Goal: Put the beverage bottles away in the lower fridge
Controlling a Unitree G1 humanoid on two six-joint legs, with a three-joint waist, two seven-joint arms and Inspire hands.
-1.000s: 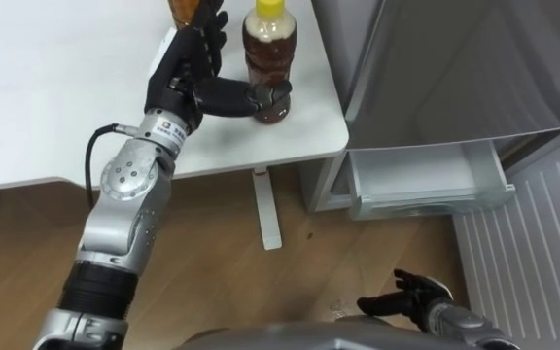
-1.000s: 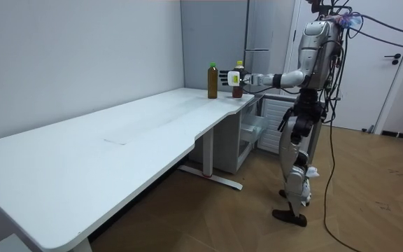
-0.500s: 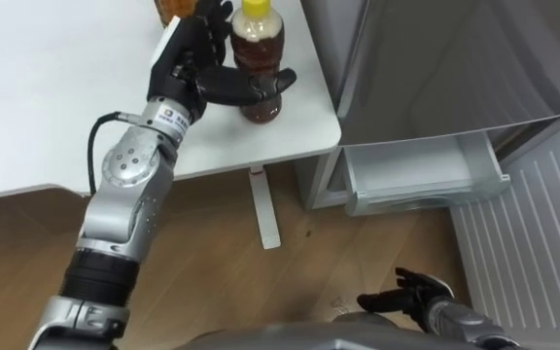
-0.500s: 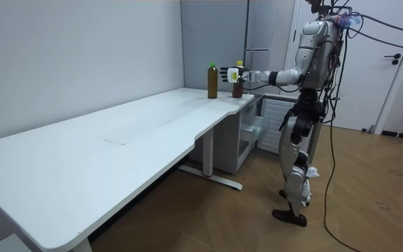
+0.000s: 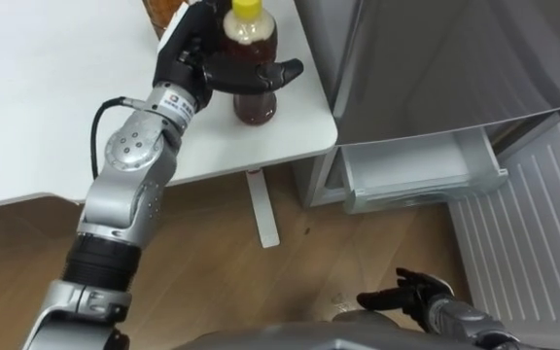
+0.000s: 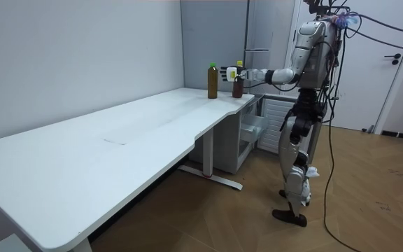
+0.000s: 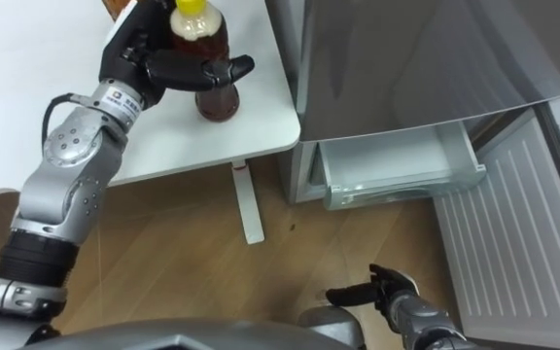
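Observation:
A brown drink bottle with a yellow cap stands near the right corner of the white table. My left hand is around its middle, with the thumb across the front and the fingers behind it. A second brown bottle stands just behind the hand; in the room view it has a green cap. The lower fridge's drawer is pulled out to the right of the table. Low beside my body, my right hand hangs with relaxed fingers, holding nothing.
The grey upper fridge front rises right beside the table corner. A white ribbed panel lies low at the right, beside the drawer. The table's leg stands on the wood floor. I stand at the table's end, facing the table.
My left hand has moved forward around the yellow-capped bottle, staying at nearly the same height. The view has shifted slightly. The right hand has stayed still.

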